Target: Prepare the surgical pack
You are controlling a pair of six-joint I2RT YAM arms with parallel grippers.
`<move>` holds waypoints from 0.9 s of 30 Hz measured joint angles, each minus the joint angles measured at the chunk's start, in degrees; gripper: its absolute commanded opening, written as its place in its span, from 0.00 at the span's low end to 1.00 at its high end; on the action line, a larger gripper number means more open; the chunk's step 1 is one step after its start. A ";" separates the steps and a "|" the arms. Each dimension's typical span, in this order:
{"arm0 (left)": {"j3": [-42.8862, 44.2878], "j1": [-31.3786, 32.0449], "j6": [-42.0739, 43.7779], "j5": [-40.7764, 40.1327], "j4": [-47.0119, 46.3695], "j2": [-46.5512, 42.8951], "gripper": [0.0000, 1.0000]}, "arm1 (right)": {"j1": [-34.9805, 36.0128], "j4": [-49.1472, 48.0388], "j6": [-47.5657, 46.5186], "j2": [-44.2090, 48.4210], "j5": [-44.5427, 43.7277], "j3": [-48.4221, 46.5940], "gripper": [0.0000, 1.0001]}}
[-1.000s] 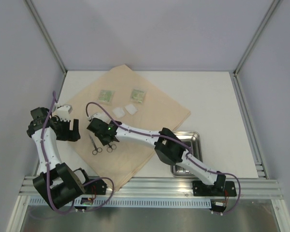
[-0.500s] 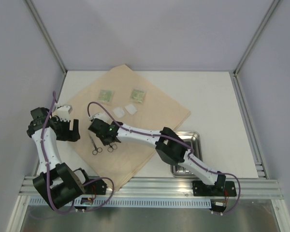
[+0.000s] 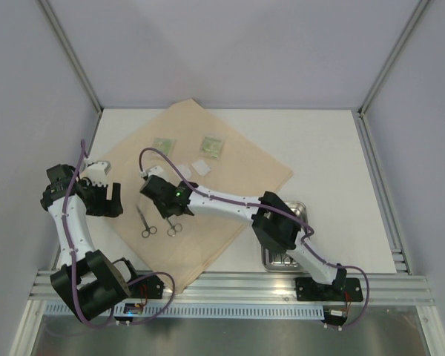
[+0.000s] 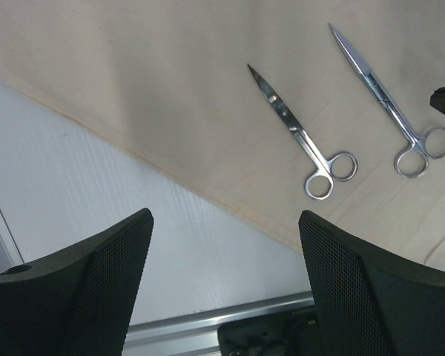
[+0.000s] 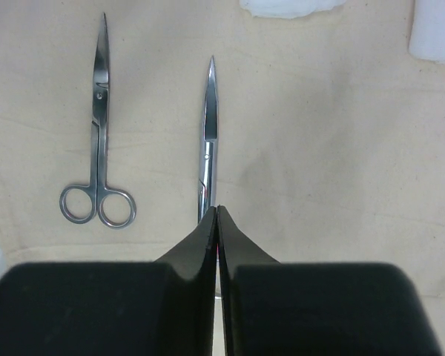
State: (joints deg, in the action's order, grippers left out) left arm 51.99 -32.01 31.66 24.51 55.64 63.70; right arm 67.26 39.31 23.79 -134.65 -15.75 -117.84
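The surgical pack's tan cloth [image 3: 230, 185] lies spread flat. On it are two green packets [image 3: 163, 145] [image 3: 212, 145], white pads [image 3: 201, 167] and two small metal scissors [image 3: 144, 222] [image 3: 170, 225]. My right gripper [image 5: 217, 208] hovers shut and empty above the right scissors [image 5: 208, 133], whose handles its fingers hide; the other scissors [image 5: 98, 148] lie to the left. My left gripper [image 4: 224, 222] is open with nothing in it, over the cloth's left edge, with both scissors [image 4: 304, 137] [image 4: 386, 100] beyond it. The steel tray [image 3: 297, 210] sits right of the cloth, mostly hidden by my right arm.
Grey walls and metal posts enclose the white table [image 3: 319, 141]. An aluminium rail [image 3: 230, 285] runs along the near edge by the arm bases. My right arm reaches across the cloth's near right corner and the tray.
My right gripper has shut with nothing in it and drawn back up from the scissors, which stay on the cloth. The left arm has not moved.
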 measured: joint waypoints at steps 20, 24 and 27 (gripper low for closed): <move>0.00 0.00 1.27 -1.11 0.28 -2.05 0.91 | -0.92 -2.95 -0.09 0.68 5.07 4.04 0.20; 0.00 0.00 1.27 -1.11 0.28 -2.05 0.91 | -0.90 -0.92 -0.81 -1.11 5.62 -0.70 0.24; 0.00 0.00 1.27 -1.09 0.28 -2.05 0.91 | -0.90 1.16 -1.25 -3.85 5.16 -5.51 0.24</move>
State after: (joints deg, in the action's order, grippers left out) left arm 51.99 -32.01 32.93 23.42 55.92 61.65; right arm 66.37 40.47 22.55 -138.50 -10.59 -123.35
